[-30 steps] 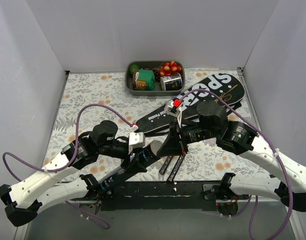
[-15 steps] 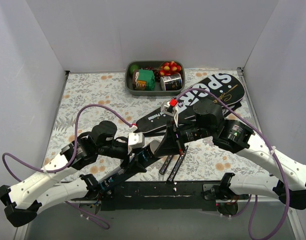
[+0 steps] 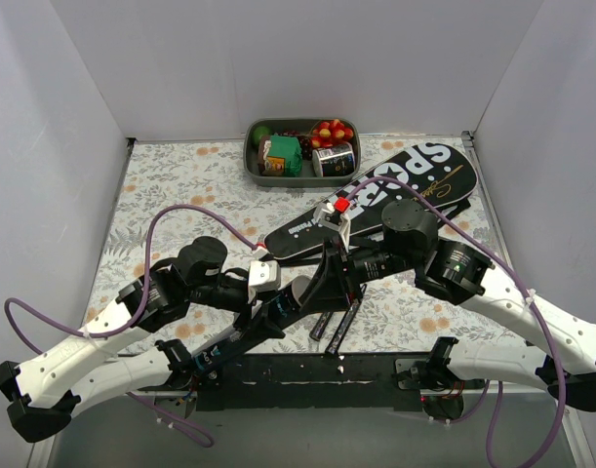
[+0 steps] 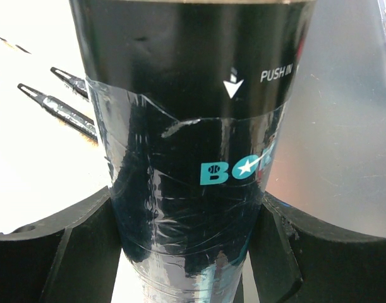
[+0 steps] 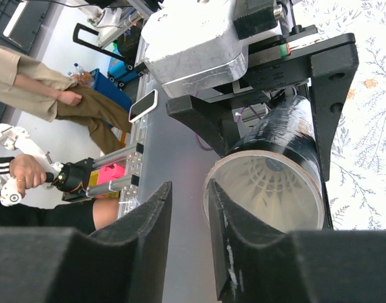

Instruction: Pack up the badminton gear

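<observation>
Black shuttle tube clamped in my left gripper. My right gripper, slightly parted and apparently empty, sits at its open mouth. Two racket handles lie beneath my arms, cover behind. Tube step first; next needs a steady rim grasp.

Tube crowds rackets; tray well apart.
</observation>
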You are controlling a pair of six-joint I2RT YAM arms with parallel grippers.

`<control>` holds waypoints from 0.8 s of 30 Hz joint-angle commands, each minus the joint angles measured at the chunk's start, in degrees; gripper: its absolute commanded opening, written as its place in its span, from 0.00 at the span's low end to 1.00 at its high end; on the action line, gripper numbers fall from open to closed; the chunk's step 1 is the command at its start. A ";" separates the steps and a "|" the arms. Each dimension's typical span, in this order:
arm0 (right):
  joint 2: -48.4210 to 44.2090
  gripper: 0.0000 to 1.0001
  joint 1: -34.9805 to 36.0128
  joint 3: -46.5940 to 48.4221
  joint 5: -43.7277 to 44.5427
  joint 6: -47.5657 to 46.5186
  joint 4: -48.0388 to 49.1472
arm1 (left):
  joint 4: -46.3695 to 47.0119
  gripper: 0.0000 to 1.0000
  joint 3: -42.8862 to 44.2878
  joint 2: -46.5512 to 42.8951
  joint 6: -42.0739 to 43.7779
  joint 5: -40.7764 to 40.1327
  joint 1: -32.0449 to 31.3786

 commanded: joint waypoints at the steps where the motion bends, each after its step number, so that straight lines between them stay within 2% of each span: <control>1: 1.95 0.41 1.34 -1.70 0.44 -0.16 -0.46 | 1.85 0.28 -0.22 -0.63 -0.52 -0.10 -0.23; 7: 1.78 0.48 1.34 0.85 2.89 -1.12 -4.23 | 2.03 0.28 -0.57 -0.98 -0.52 -0.10 -0.23; 11: 1.69 0.48 1.34 4.10 7.72 -2.62 -8.28 | 2.11 0.28 -0.66 -1.33 -0.61 -0.01 -0.31; 21: 0.46 0.36 1.34 7.36 16.43 -2.62 -13.29 | 2.03 0.28 -0.83 -1.51 -0.61 -0.01 -0.23; 24: -0.42 0.26 1.34 7.62 18.01 -2.27 -14.34 | 2.03 0.28 -0.83 -1.51 -0.61 -0.01 -0.31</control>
